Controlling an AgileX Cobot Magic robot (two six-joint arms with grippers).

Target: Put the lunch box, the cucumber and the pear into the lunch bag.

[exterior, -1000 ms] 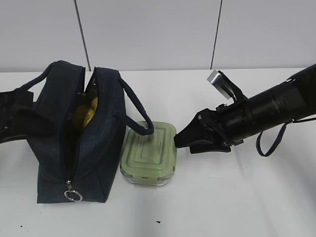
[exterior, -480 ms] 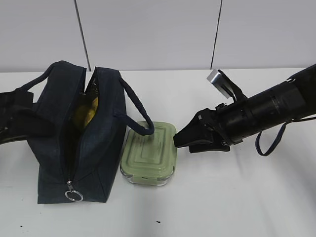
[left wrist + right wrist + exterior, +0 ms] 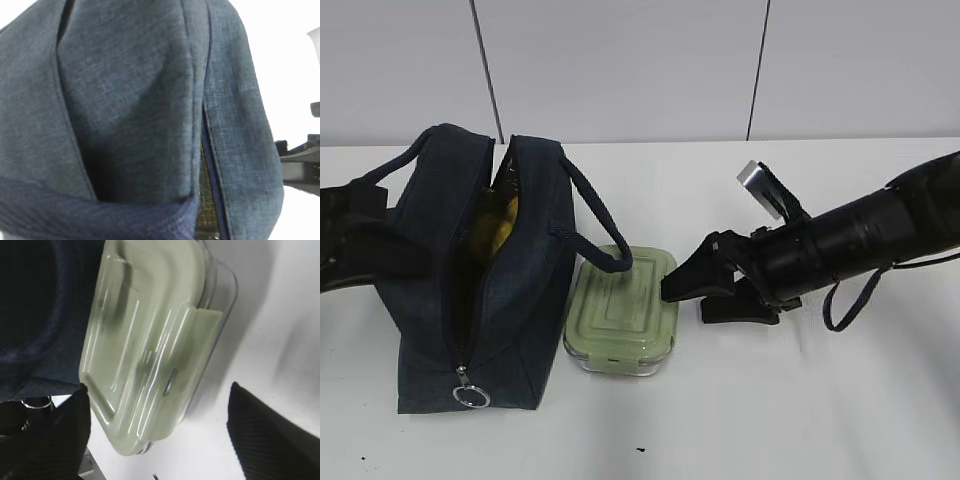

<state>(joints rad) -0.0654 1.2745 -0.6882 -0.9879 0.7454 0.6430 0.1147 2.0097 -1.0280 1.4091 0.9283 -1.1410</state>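
right tool, spread wide at three o'clock of the lunch box, may snag the lunch bag handle draped on the lid and tip it.

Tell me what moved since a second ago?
The right hand slid left and lower, right up to the lunch box, and its fingers spread wider. It hasn't grabbed the box yet. The lunch box, the open lunch bag with something yellow inside, and the left hand at the bag's far side stayed put.
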